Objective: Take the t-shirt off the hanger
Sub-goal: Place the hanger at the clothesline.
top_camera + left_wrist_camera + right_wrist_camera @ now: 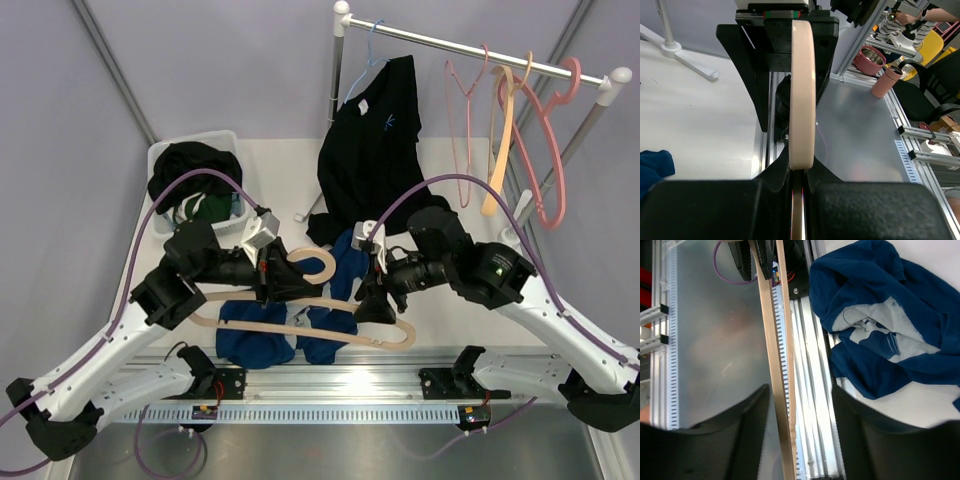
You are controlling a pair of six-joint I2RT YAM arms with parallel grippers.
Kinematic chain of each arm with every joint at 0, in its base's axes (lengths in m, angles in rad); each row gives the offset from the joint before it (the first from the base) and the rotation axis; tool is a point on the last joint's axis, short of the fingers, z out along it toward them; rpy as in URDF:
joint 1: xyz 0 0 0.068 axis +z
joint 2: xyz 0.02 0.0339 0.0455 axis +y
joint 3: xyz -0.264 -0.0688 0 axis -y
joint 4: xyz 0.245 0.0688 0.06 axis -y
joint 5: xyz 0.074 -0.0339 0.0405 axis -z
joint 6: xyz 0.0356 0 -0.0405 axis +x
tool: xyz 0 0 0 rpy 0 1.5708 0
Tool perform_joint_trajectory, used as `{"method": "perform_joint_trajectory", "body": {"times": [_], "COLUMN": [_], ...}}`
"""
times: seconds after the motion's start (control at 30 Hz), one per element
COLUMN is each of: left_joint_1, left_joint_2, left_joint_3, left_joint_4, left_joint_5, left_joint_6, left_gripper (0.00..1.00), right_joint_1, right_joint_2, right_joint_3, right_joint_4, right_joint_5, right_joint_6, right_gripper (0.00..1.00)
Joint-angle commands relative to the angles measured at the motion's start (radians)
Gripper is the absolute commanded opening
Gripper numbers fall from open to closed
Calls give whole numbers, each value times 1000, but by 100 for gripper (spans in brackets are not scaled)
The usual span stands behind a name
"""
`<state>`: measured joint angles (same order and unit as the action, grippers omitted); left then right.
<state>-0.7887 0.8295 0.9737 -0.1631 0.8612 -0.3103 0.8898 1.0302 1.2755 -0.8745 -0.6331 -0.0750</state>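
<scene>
Wooden hanger (774, 340), clamped edge-on by the left gripper (264, 274), passes between the right gripper's (800, 390) parted jaws (not yet gripping). Blue t-shirt (255, 345) lies heaped on the table (280, 170) beneath, seemingly free. Risk: a fold caught on the bar would drag the shirt up on lifting.

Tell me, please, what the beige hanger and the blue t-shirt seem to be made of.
The hanger: probably wood with a smooth, matte finish; it is a flat pale beige strip with rounded edges, though no grain shows, so plastic is possible.
The blue t-shirt: soft knitted cloth, perhaps cotton; it lies in loose folds, with a pale printed patch.
</scene>
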Motion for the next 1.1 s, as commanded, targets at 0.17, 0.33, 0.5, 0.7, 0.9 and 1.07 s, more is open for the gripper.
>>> {"method": "perform_joint_trajectory", "body": {"times": [0.17, 0.33, 0.5, 0.7, 0.9, 1.07], "left_joint_1": [-1, -1, -1, -1, -1, -3], "left_joint_2": [11, 19, 13, -39, -96, -158], "left_joint_3": [51, 62, 77, 178, 218, 152], "left_joint_4": [74, 63, 31, -124, -260, -265], "left_joint_5": [6, -10, -57, -380, -695, -708], "left_joint_6": [-18, -13, -16, -6, -27, -27], "left_gripper": [0, 12, 96, 99, 99, 99], "right_joint_1": [18, 18, 18, 18, 18, 18], "right_joint_2": [-61, -133, -191, -176, -222, -240], "right_joint_3": [-41, -73, -88, -36, -24, -7], "right_joint_4": [101, 138, 144, -15, -171, -335], "right_joint_5": [63, 30, 94, 386, 556, 719], "right_joint_6": [41, 69, 142, 244, 333, 388], "right_gripper": [6, 0, 0, 0, 0, 0]}}
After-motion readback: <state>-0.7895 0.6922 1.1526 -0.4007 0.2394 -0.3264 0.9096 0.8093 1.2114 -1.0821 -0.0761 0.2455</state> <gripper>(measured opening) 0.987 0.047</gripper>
